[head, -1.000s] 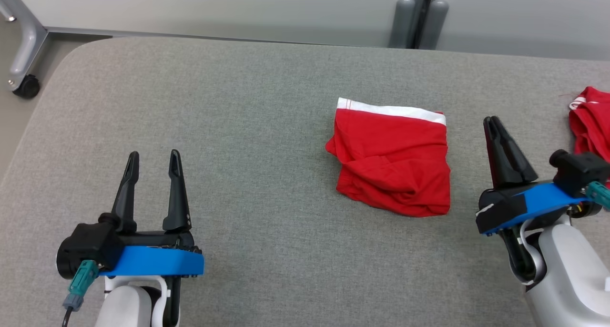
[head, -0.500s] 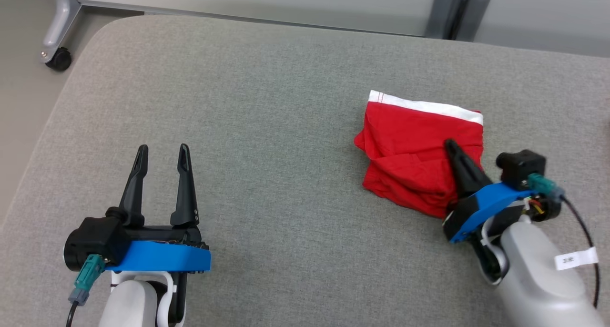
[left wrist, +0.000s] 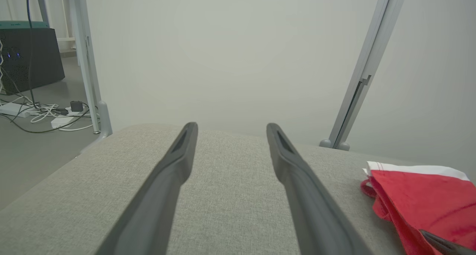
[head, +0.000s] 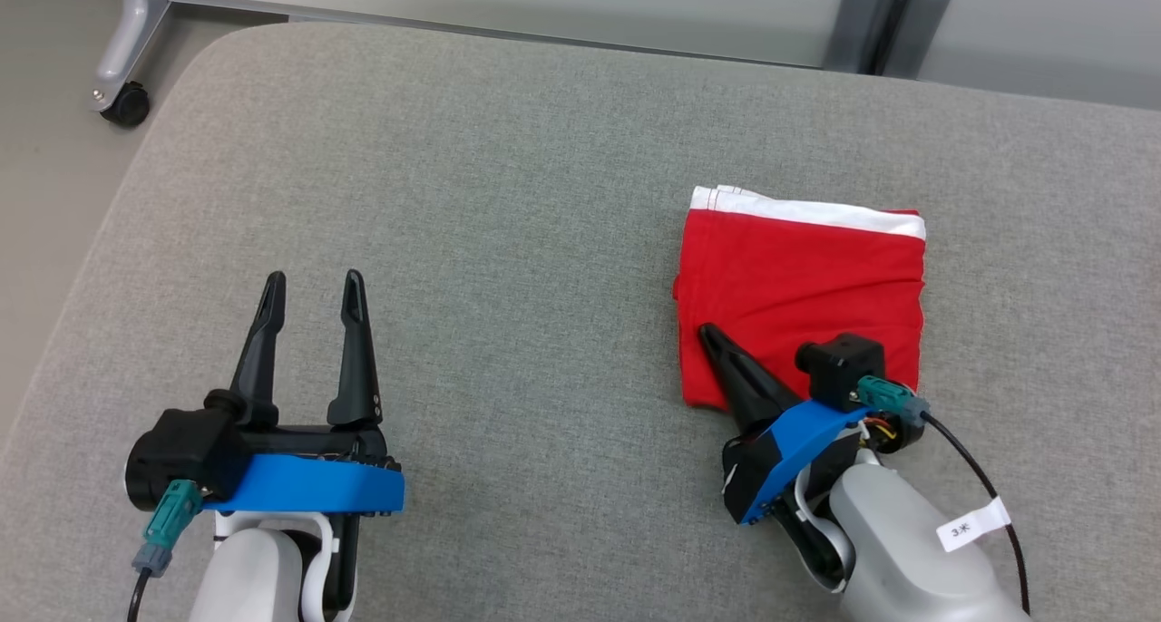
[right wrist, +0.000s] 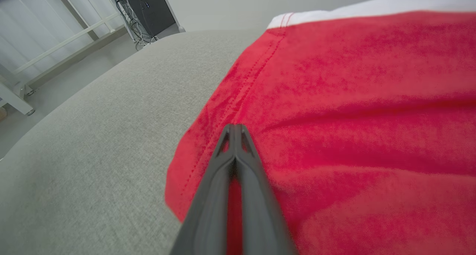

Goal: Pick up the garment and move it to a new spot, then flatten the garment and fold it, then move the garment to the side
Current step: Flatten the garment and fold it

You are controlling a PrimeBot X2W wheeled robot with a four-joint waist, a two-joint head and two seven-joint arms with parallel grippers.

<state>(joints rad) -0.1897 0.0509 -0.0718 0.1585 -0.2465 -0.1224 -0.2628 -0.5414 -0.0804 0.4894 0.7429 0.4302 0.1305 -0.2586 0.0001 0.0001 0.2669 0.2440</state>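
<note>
1 squarish red cloth garment on grey woven surface

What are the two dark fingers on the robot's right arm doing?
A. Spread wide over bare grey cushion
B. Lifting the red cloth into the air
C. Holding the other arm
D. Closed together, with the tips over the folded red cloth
D: the right gripper has its fingers pressed together, with the tips over the near left part of the red garment, which lies flat on the grey padded table.
</note>
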